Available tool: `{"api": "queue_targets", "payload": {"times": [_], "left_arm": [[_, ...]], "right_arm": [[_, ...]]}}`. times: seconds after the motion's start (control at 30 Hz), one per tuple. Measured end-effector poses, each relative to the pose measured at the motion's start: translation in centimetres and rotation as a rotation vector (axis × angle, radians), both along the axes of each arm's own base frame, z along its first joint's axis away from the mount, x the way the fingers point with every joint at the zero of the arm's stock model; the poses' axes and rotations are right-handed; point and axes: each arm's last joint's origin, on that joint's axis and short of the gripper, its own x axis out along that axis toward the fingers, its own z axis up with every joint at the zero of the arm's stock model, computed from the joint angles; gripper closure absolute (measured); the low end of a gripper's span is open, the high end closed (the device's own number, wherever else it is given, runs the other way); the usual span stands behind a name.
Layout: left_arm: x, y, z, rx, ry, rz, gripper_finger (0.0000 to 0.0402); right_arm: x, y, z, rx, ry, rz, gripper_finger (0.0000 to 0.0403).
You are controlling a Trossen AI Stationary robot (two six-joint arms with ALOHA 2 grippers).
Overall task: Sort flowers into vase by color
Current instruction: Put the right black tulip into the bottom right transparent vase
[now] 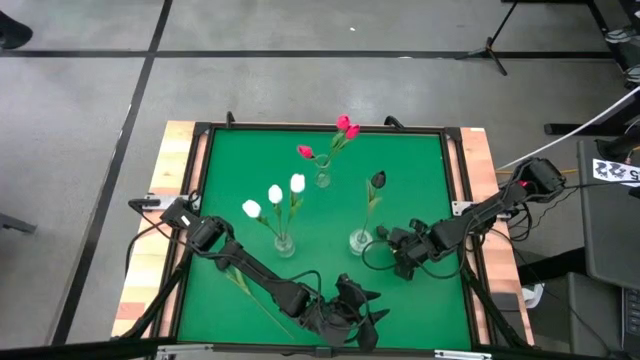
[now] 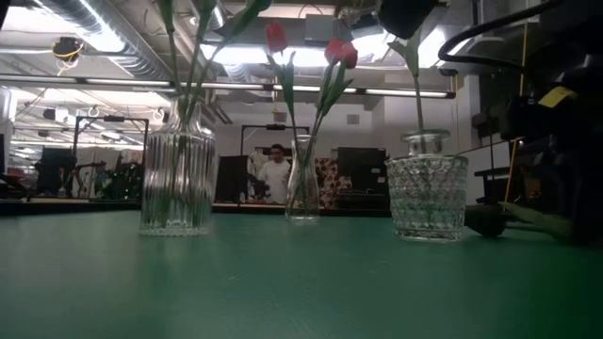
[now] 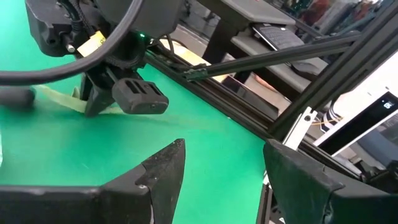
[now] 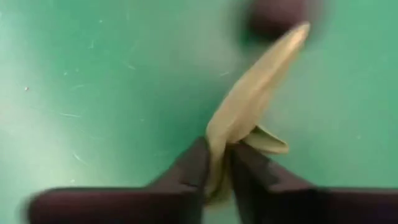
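Three glass vases stand on the green mat. The ribbed one [image 1: 285, 243] holds three white tulips [image 1: 274, 195]. The slim one [image 1: 322, 179] holds three red-pink tulips [image 1: 343, 128]. The knobbly one [image 1: 360, 240] holds one near-black tulip [image 1: 377, 180]. My right gripper [image 1: 398, 250] is low on the mat just right of the knobbly vase, shut on another near-black tulip [image 2: 485, 218] that lies on the mat. My left gripper [image 3: 224, 180] hovers open near the table's near edge [image 1: 355, 310] and touches nothing. A green stem [image 1: 238, 282] lies under the left arm. My right gripper pinches the tulip's pale green leaf [image 4: 221, 146] between its two fingers [image 4: 186, 171], some way below the blurred dark head [image 4: 277, 12]. The fingers come from above, slanting down to the mat. The head [image 3: 15, 96] and the leaf [image 2: 537, 221] rest on the mat.
A black frame [image 1: 455, 200] borders the mat, with wooden table edges [image 1: 165, 200] outside it. Cables trail beside both arms. Open mat lies between the vases and the near edge. In the low view a person [image 2: 276, 174] shows in the room far behind the table.
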Motion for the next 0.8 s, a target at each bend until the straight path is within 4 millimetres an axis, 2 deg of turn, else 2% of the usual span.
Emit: {"api": "queue_targets", "payload": {"times": [0.07,0.1,0.23,0.33,0.4,0.57,0.67,0.8], "left_arm": [[0.1,0.1,0.0,-0.002,0.0,0.003,0.0188],[0.1,0.1,0.0,-0.006,-0.001,0.004,0.0188],[0.1,0.1,0.0,-0.029,-0.008,0.011,0.0188],[0.1,0.1,0.0,-0.035,-0.009,0.013,0.0188],[0.1,0.1,0.0,-0.035,-0.01,0.013,0.0188],[0.1,0.4,0.9,-0.028,-0.02,0.014,0.0188],[0.2,0.8,1.3,-0.032,-0.028,0.021,0.0188],[0.5,1.5,1.5,-0.041,-0.035,0.035,0.0188]], "right_arm": [[0.0,0.0,0.0,-0.003,0.0,-0.001,0.038],[0.0,0.0,0.0,-0.004,-0.001,-0.001,0.0387],[0.0,0.0,0.1,0.001,-0.008,0.0,0.0373],[-0.3,-0.2,0.7,0.014,-0.024,0.0,0.0386],[-0.7,-0.3,1.4,0.029,-0.032,-0.007,0.0394],[-2.3,-1.5,3.0,-0.027,-0.036,-0.075,0.0386],[-3.0,-2.1,4.3,-0.041,-0.102,-0.103,0.0396],[-3.6,-2.7,6.7,-0.008,-0.299,-0.139,0.0392]]}}
